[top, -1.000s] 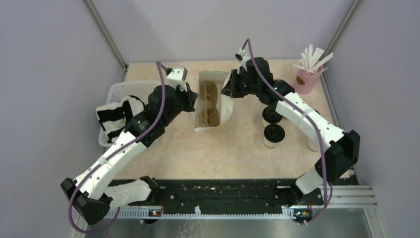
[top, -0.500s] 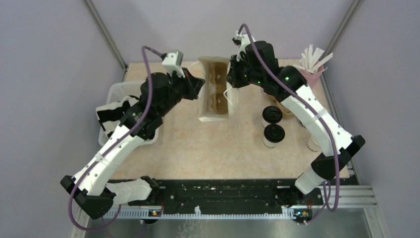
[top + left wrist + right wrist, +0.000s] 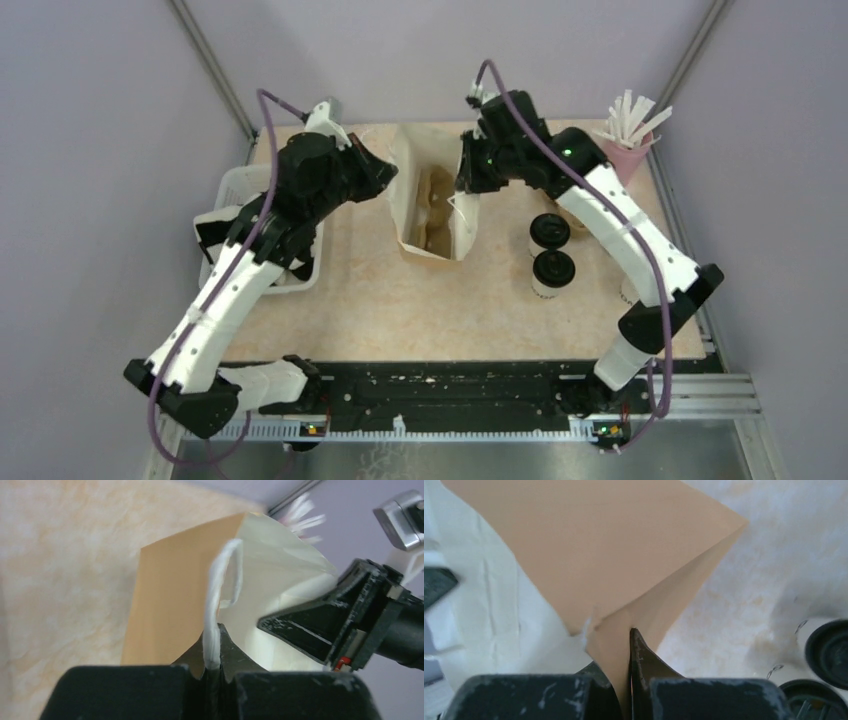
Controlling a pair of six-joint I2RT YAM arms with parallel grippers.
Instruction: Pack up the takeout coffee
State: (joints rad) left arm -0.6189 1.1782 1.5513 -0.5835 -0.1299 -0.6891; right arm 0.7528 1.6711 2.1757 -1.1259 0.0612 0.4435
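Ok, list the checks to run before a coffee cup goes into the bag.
1. Left jaws shut on the white twisted handle of the brown paper bag: ok.
2. Right jaws shut on the bag's opposite rim: ok.
3. Bag upright, mouth open: ok.
4. Two white paper cups with black plastic lids upright beside the bag: ok.
5. Free arm for a cup: not ok, both hold the bag.
6. Room inside the bag: cannot tell.

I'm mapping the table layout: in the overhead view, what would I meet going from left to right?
White basket → brown paper bag → black-lidded coffee cups → pink cup of straws.
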